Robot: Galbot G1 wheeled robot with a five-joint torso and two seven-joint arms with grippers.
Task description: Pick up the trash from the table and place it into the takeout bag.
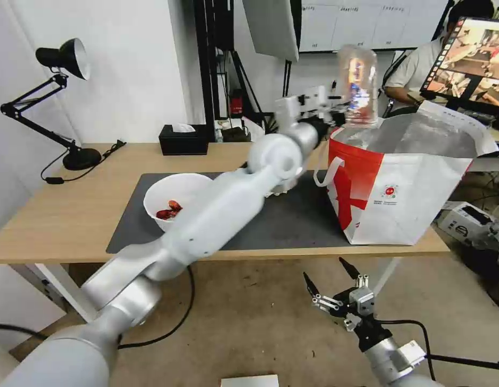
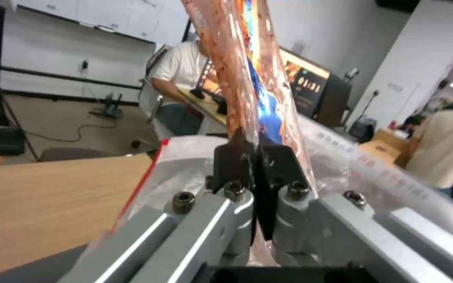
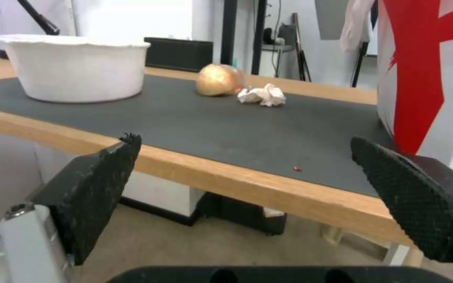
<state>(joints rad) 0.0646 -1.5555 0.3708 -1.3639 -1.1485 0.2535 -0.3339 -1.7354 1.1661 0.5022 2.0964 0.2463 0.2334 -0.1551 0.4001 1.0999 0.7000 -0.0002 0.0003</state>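
Left pincer: my left gripper [image 2: 255,165] is pressed together on the edge of the clear tray [image 1: 358,86], holding it upright above the near-left corner of the bag [image 1: 399,177].
Tray: lifted off the table [image 1: 56,215], over the bag's open mouth, not yet inside as far as I can judge.
Right pincer: my right gripper [image 1: 335,282] hangs spread and empty short of the table edge, in front of the bag.
Left to do: the bowl [image 1: 176,199] with red shells sits on the mat [image 1: 292,215], left of the bag; the beige ball [image 3: 219,80] and crumpled tissue [image 3: 262,95] lie on the mat between bowl and bag.
Progress: first item nearly in; three to go.
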